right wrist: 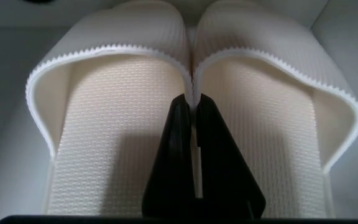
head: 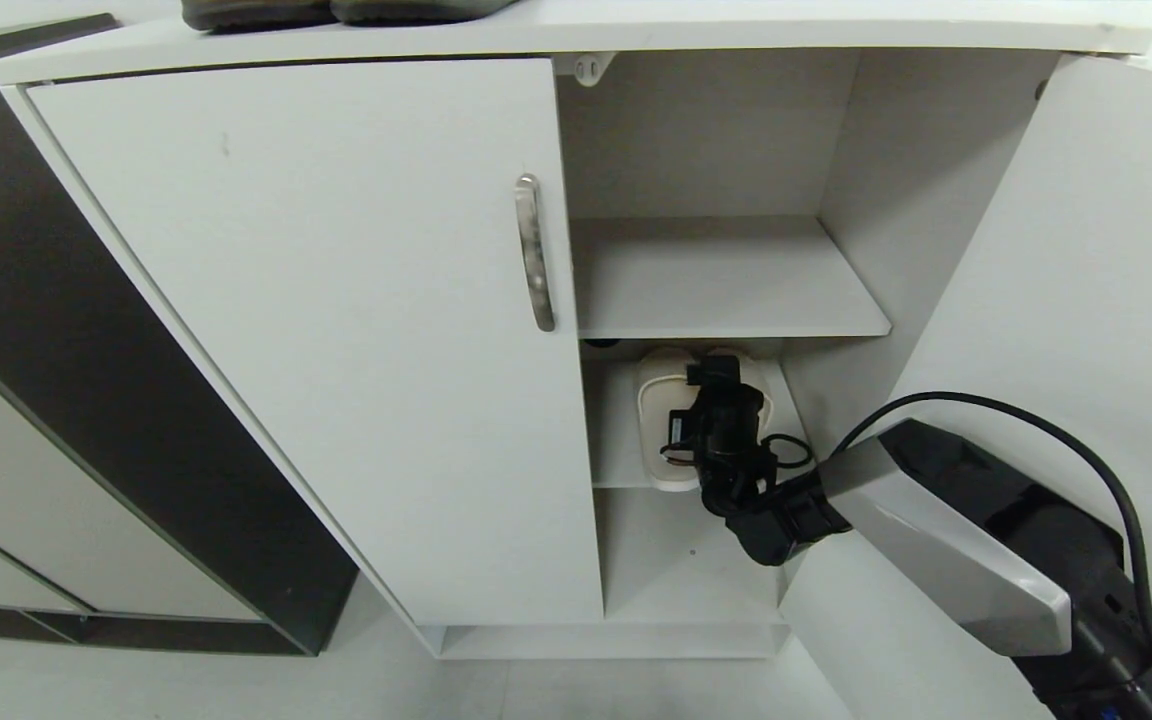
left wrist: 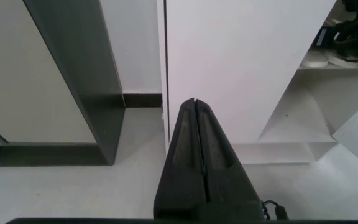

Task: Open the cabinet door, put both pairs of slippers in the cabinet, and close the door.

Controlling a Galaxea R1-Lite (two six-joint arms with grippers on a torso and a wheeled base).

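A pair of cream slippers [head: 658, 425] sits side by side in the cabinet's middle compartment, toes toward the back. My right gripper [head: 714, 375] reaches in through the open right side. In the right wrist view it [right wrist: 193, 102] is shut on the touching inner walls of the cream slippers [right wrist: 110, 124]. A second, dark pair of slippers [head: 336, 10] lies on the cabinet top [head: 836, 35]. My left gripper [left wrist: 194, 104] hangs shut and empty low in front of the closed left door [left wrist: 241, 62], above the floor.
The right door [head: 1086, 280] is swung wide open beside my right arm. The left door [head: 316, 330] has a metal handle [head: 533, 252]. An upper shelf [head: 726, 285] and the bottom compartment [head: 676, 570] are bare. A dark panel [head: 86, 350] stands left of the cabinet.
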